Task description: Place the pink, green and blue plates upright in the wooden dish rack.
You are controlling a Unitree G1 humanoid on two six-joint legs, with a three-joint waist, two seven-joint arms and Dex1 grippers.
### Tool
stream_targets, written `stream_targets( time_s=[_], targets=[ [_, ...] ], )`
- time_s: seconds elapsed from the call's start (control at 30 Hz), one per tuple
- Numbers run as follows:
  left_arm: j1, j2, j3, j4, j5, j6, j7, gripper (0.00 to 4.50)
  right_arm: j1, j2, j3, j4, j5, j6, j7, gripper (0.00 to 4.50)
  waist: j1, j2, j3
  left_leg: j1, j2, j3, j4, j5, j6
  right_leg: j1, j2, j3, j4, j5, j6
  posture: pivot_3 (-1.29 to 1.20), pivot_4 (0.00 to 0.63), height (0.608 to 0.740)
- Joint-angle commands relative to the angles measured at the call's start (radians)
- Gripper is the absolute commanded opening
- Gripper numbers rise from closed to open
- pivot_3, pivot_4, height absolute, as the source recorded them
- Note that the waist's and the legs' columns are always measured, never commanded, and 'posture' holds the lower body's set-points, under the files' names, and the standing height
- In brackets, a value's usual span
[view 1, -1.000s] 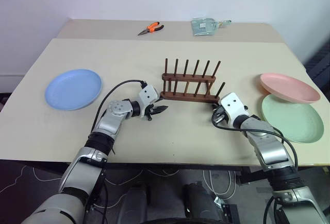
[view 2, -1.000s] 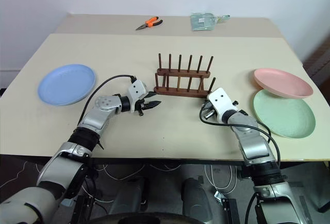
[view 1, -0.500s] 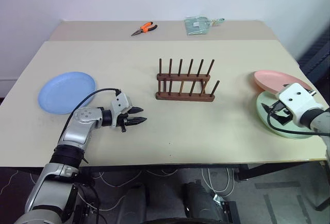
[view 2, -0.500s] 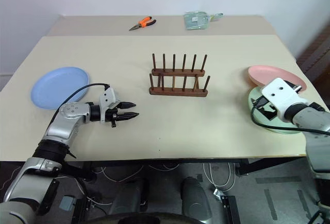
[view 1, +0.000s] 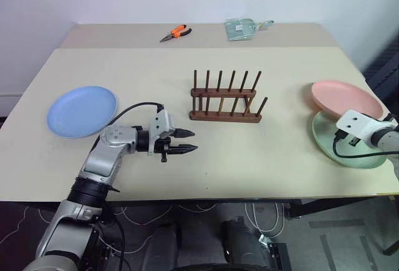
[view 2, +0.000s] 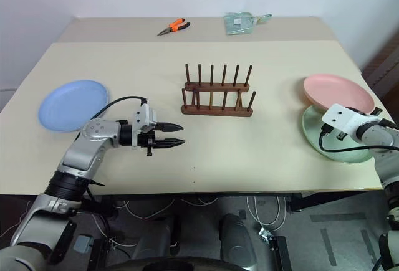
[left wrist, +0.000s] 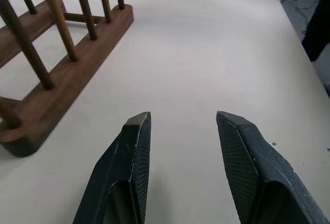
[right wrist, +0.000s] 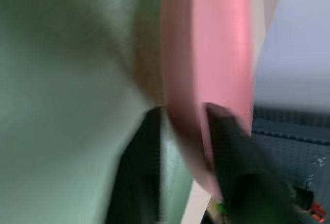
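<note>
At centre frame stands the wooden dish rack (view 1: pixel 225 96), every slot unfilled; no plate has yet been racked. Far left on the counter (view 1: pixel 262 152) lies the blue plate (view 1: pixel 81 110). At right edge, the pink plate (view 1: pixel 345 98) rests overlapping the green plate (view 1: pixel 349 141). Left gripper (view 1: pixel 185 142), lower left of the rack, is partly open and holds nothing. Right gripper (right wrist: pixel 183 152) has its fingers pinched on the pink plate's rim, judged the first pickup. All three placements remain.
</note>
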Motion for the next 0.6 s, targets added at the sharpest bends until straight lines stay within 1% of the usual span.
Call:
stream_targets(
  time_s=[0.03, 0.1, 0.17, 0.2, 0.23, 0.27, 0.3, 0.37, 0.4, 0.43, 0.5, 0.6],
  targets=[
    [-0.001, 0.002, 0.035, -0.021, -0.015, -0.006, 0.031, 2.04, 0.016, -0.037, -0.053, -0.122, -0.035, -0.041, -0.091, 0.06, 0.0, 0.0, 0.0, 0.0, 0.0, 0.0, 0.0, 0.0, 0.0, 0.0, 0.0, 0.0, 0.0, 0.0, 0.0, 0.0, 0.15, 0.732],
    [-0.003, 0.005, 0.045, -0.005, -0.012, -0.014, 0.045, 2.04, 0.039, -0.041, -0.087, -0.227, -0.031, -0.037, -0.103, 0.06, 0.0, 0.0, 0.0, 0.0, 0.0, 0.0, 0.0, 0.0, 0.0, 0.0, 0.0, 0.0, 0.0, 0.0, 0.0, 0.0, 0.15, 0.732],
    [-0.008, 0.009, 0.054, 0.016, -0.004, -0.036, 0.058, 2.04, 0.048, -0.01, -0.148, -0.363, 0.038, -0.009, -0.079, 0.06, -0.001, 0.001, 0.0, 0.0, 0.0, 0.0, -0.001, 0.0, 0.0, 0.0, 0.0, 0.0, 0.0, 0.0, 0.0, 0.0, 0.15, 0.732],
    [-0.013, 0.011, 0.061, 0.028, -0.004, -0.041, 0.063, 2.04, 0.043, 0.036, -0.187, -0.468, 0.152, 0.038, -0.031, 0.06, -0.001, 0.002, 0.001, 0.0, 0.0, 0.0, 0.0, 0.0, 0.0, 0.0, 0.0, 0.0, 0.0, 0.0, 0.0, 0.0, 0.15, 0.732],
    [-0.016, 0.012, 0.065, 0.036, -0.005, -0.045, 0.065, 2.04, 0.041, 0.069, -0.214, -0.543, 0.233, 0.076, 0.004, 0.06, -0.002, 0.001, 0.001, 0.0, 0.0, 0.0, 0.0, 0.0, 0.0, 0.0, 0.0, 0.0, 0.0, 0.0, 0.0, 0.0, 0.15, 0.732],
    [-0.022, 0.014, 0.071, 0.046, -0.008, -0.046, 0.064, 2.04, 0.028, 0.129, -0.245, -0.663, 0.403, 0.173, 0.05, 0.06, -0.003, 0.001, 0.001, 0.0, 0.001, 0.0, 0.0, 0.0, 0.0, 0.0, 0.001, 0.0, 0.0, 0.0, 0.0, 0.0, 0.15, 0.732],
    [-0.027, 0.015, 0.075, 0.053, -0.011, -0.047, 0.062, 2.04, 0.019, 0.171, -0.268, -0.748, 0.517, 0.25, 0.082, 0.06, -0.002, 0.001, 0.001, 0.0, 0.001, -0.001, 0.0, 0.0, 0.0, 0.0, 0.002, 0.0, 0.0, 0.0, 0.0, 0.0, 0.15, 0.732],
    [-0.042, 0.016, 0.081, 0.075, -0.014, -0.049, 0.059, 2.04, -0.011, 0.266, -0.313, -0.95, 0.917, 0.463, 0.101, 0.06, 0.002, 0.001, 0.001, 0.0, 0.002, -0.003, 0.0, 0.0, 0.0, 0.001, 0.003, 0.0, 0.001, 0.0, 0.001, 0.0, 0.15, 0.732],
    [-0.047, 0.015, 0.081, 0.082, -0.014, -0.052, 0.058, 2.04, -0.023, 0.294, -0.332, -1.001, 1.061, 0.541, 0.094, 0.06, 0.005, 0.0, 0.001, 0.0, 0.002, -0.003, 0.0, 0.0, 0.0, 0.001, 0.003, 0.0, 0.001, 0.0, 0.001, 0.0, 0.15, 0.732],
    [-0.052, 0.014, 0.081, 0.088, -0.013, -0.055, 0.057, 2.04, -0.031, 0.311, -0.345, -1.039, 1.17, 0.596, 0.102, 0.06, 0.008, 0.0, 0.001, 0.0, 0.002, -0.005, 0.0, 0.0, 0.0, 0.002, 0.003, -0.001, 0.001, 0.0, 0.001, 0.0, 0.15, 0.732],
    [-0.058, 0.012, 0.078, 0.096, -0.012, -0.061, 0.055, 2.04, -0.038, 0.319, -0.364, -1.066, 1.275, 0.668, 0.096, 0.06, 0.014, 0.0, 0.002, -0.001, 0.002, -0.006, 0.0, 0.0, 0.0, 0.002, 0.001, -0.003, 0.0, 0.0, 0.0, 0.0, 0.15, 0.732],
    [-0.062, 0.008, 0.076, 0.102, -0.011, -0.065, 0.055, 2.04, -0.05, 0.327, -0.376, -1.062, 1.36, 0.725, 0.07, 0.06, 0.019, -0.001, 0.002, -0.001, 0.0, -0.006, 0.001, 0.0, 0.0, 0.004, -0.002, -0.004, -0.002, 0.0, 0.0, 0.0, 0.15, 0.732]
  ],
)
